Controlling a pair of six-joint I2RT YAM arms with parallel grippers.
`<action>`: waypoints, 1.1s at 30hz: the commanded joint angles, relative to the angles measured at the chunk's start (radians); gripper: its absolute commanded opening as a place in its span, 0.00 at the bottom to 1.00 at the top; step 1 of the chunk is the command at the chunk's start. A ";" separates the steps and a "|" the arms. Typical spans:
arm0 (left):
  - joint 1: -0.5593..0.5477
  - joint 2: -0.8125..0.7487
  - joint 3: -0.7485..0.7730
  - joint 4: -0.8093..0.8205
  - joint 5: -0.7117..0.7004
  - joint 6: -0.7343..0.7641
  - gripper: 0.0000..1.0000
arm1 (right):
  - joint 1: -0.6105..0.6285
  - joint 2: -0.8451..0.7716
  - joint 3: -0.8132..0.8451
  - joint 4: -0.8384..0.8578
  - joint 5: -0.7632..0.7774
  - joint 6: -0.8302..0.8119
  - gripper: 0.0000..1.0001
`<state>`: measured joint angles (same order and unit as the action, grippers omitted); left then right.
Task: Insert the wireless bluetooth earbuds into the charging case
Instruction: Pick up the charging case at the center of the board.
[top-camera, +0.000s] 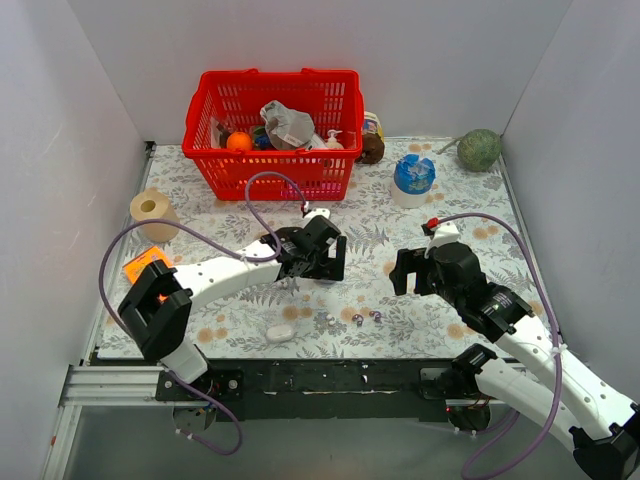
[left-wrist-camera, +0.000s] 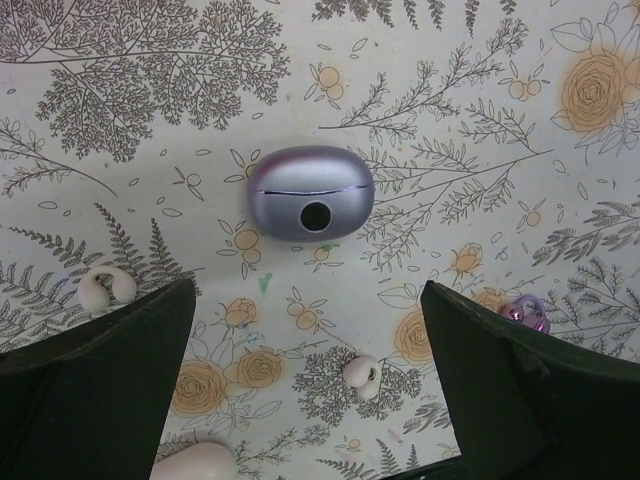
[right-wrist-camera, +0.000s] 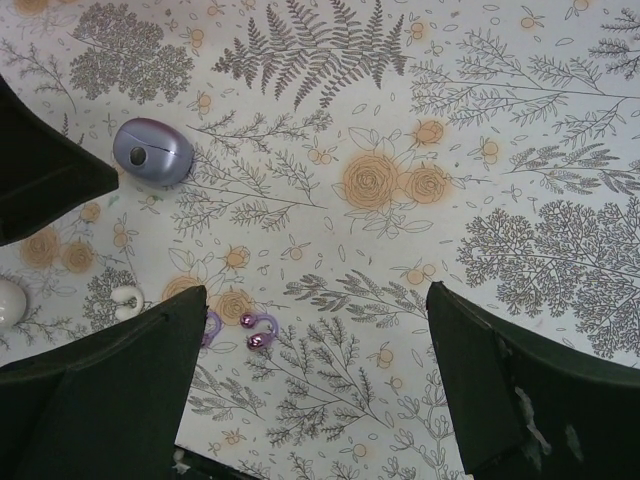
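Case (left-wrist-camera: 311, 193) lies apparently shut, mid-frame on the bench (left-wrist-camera: 480, 80), between the wide-open, empty left fingers (left-wrist-camera: 90, 380). Lower straight, keeping it centred. Purple earbuds (right-wrist-camera: 258, 332) sit lower left beside the open, empty right fingers (right-wrist-camera: 110, 390).

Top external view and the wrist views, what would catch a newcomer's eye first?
The bright red basket, full of odds and ends at the far side, stands out most from above. In the left wrist view the lavender charging case lies on the floral cloth just ahead of the open left pincer. Two tiny purple earbuds gleam beside the open right pincer.
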<state>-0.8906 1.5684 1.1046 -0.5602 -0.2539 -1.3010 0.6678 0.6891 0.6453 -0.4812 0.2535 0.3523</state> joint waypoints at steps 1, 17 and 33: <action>-0.013 0.050 0.069 -0.033 -0.059 0.012 0.98 | 0.000 -0.005 0.037 -0.007 -0.014 0.008 0.98; -0.016 0.255 0.152 -0.029 -0.113 0.016 0.98 | 0.000 -0.036 0.051 -0.039 -0.026 0.013 0.98; -0.028 0.320 0.150 0.002 -0.104 -0.044 0.97 | 0.001 -0.036 0.022 -0.030 -0.023 0.017 0.98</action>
<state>-0.9066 1.8843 1.2354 -0.5667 -0.3332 -1.3243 0.6678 0.6624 0.6529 -0.5255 0.2325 0.3637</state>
